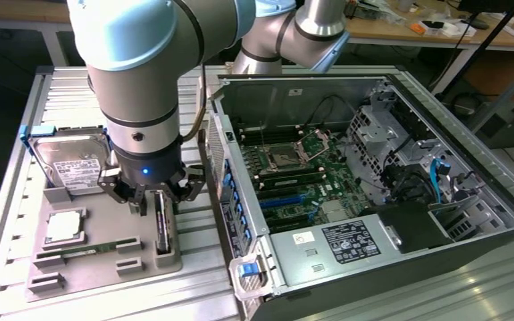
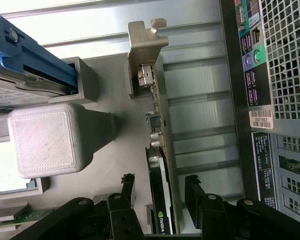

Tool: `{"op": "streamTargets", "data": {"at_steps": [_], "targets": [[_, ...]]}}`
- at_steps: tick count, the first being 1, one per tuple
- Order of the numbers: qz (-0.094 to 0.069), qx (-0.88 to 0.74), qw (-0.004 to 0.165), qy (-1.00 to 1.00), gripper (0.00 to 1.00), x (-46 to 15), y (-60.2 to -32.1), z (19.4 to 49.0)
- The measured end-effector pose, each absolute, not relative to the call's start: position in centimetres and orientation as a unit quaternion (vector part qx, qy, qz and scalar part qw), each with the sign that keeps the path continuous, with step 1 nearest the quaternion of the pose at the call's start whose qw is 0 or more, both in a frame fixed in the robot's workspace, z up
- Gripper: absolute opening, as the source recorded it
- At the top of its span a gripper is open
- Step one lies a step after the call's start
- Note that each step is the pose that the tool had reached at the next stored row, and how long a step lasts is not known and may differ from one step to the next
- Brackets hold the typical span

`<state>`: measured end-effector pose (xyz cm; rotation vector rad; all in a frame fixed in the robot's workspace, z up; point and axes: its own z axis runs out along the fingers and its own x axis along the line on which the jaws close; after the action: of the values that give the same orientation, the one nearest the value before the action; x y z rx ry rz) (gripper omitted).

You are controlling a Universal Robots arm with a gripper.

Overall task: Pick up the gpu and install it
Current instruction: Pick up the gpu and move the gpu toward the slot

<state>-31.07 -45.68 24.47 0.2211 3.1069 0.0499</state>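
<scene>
The gpu [image 1: 161, 224] stands on edge in a slot of the grey fixture tray [image 1: 96, 271], at the side nearest the computer case. In the wrist view the gpu [image 2: 162, 120] shows as a thin green board with a black cooler and a silver end bracket [image 2: 146, 40]. My gripper [image 1: 154, 197] hangs straight over it, open. In the wrist view the gripper [image 2: 160, 184] straddles the card. One fingertip [image 2: 129, 182] is beside the cooler and the other [image 2: 192, 186] is beside the board. A small gap shows on each side.
An open computer case [image 1: 471, 234] lies to the exterior view's right, its motherboard [image 1: 293, 174] exposed. The tray also holds a silver hard drive [image 1: 74, 164], a processor [image 1: 65, 227] and a RAM stick [image 1: 83, 253]. The case's rear panel [image 2: 270, 100] runs close beside the card.
</scene>
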Motion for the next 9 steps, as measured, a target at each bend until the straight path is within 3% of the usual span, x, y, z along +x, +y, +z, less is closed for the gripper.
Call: {"op": "streamTargets", "data": {"at_steps": [9], "targets": [[0.016, 0.071, 0.013, 0.997, 0.51, -31.07, -45.68, 24.47]]}}
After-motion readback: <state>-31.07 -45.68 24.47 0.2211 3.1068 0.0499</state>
